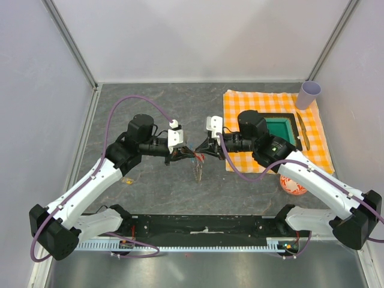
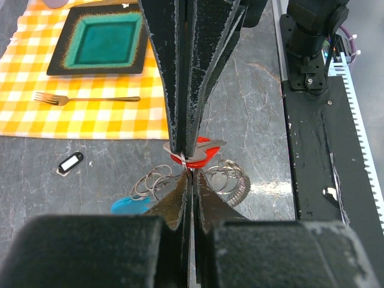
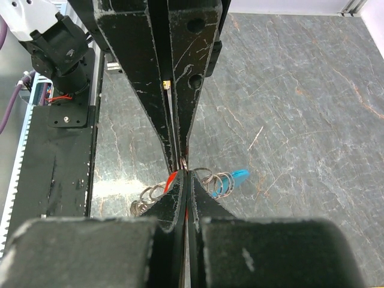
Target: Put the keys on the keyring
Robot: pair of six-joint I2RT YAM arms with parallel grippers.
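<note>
Keys [image 2: 203,155] meet keyring [image 2: 239,189] between two arms at mid-table

Left gripper [image 2: 191,177] is pressed together on the keyring. Right gripper [image 2: 180,150] pinches the red key (blue piece [image 2: 128,205] dangling beside), around the table's middle, just off the checked cloth [image 2: 36,120].

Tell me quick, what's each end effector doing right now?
Left end effector: closed, apparently pinching the keyring.
Right end effector: closed, apparently gripping the red key.
</note>
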